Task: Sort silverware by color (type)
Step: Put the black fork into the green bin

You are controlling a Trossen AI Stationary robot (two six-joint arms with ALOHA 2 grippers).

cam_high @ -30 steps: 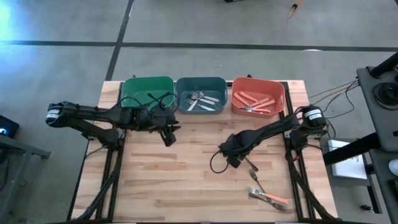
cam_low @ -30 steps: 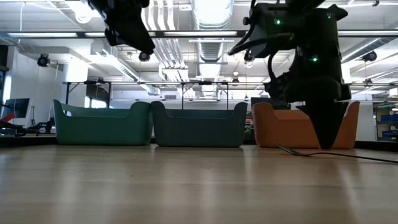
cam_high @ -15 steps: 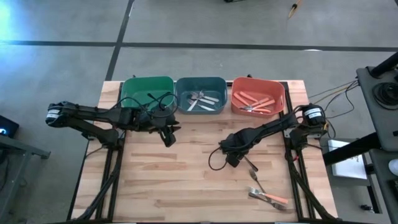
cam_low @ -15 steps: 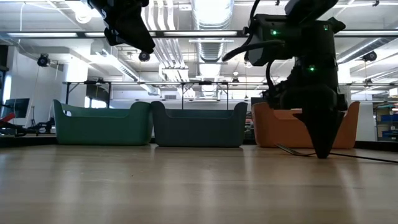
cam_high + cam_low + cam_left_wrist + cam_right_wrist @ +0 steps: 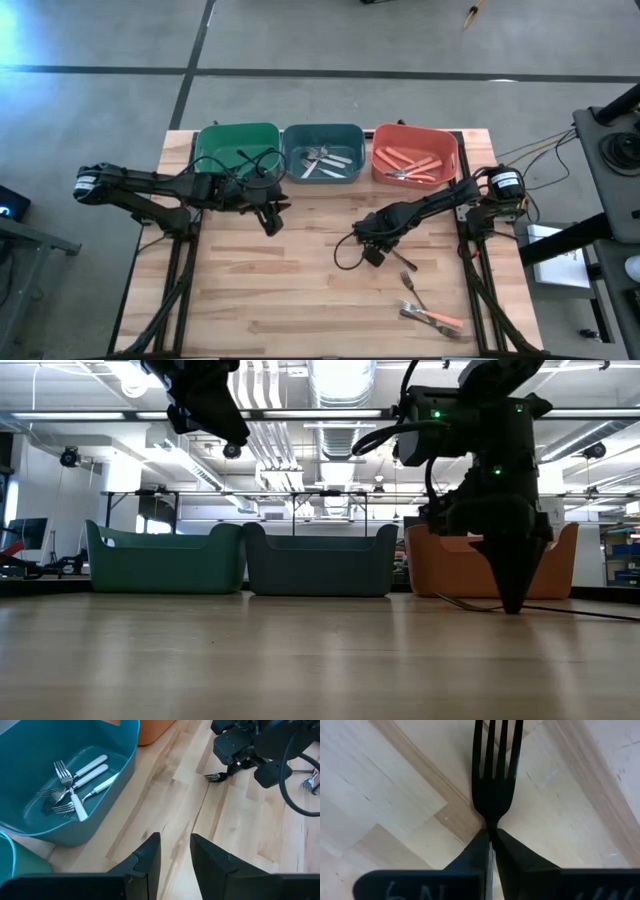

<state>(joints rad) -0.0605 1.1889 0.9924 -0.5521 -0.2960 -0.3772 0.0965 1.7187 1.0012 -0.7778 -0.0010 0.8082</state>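
Left of the blue bin (image 5: 322, 152), the left gripper (image 5: 268, 218) hangs over bare table, fingers (image 5: 150, 857) parted and holding nothing. The blue bin holds silver forks (image 5: 75, 782); only the low view doesn't show them. Right of that bin, the right gripper (image 5: 372, 256) has snapped closed on the black fork (image 5: 496, 775), having been open a second ago. Handwritten marks show on the right gripper.
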